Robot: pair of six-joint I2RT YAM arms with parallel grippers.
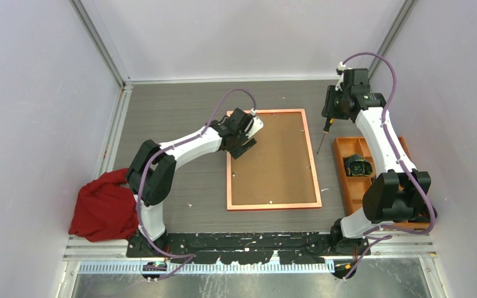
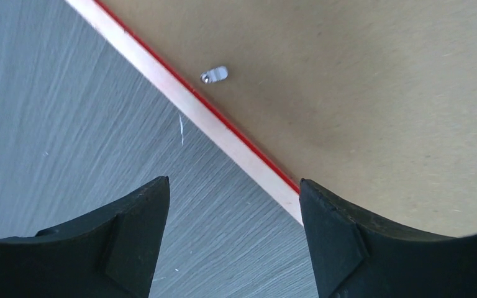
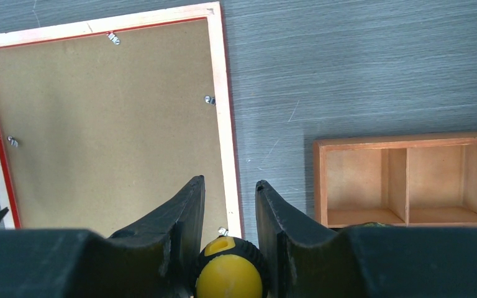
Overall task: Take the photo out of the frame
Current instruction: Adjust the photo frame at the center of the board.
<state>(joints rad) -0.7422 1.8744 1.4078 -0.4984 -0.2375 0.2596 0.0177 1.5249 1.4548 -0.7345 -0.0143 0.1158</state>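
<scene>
1. The frame [image 1: 273, 205] lies face-down in the middle of the counter [image 1: 180, 118], with its brown backing board [image 1: 279, 164] facing up. I can't see the photo at all from here, only the board.
2. My left hand [image 1: 246, 148] hangs over the frame's left rail, toward the far-left corner. The jaws are spread wide with nothing between them. On the left wrist cam, one finger sits over bare counter and the other over the board.
3. That same cam shows a little metal tab [image 2: 215, 74] on the board, just inside the rail.
4. My right hand [image 3: 230, 183] is clamped on a screwdriver [image 3: 230, 276] with a yellow-and-black handle. The shaft points down, just right of the frame's far-right corner and clear of the rail.
5. An orange compartment tray [image 3: 404, 139] sits on the right side of the counter, apart from the frame. Something dark [image 1: 357, 166] is in one compartment, but I can't tell what it is.
6. A red cloth [image 1: 102, 211] is bunched up at the near-left edge.
</scene>
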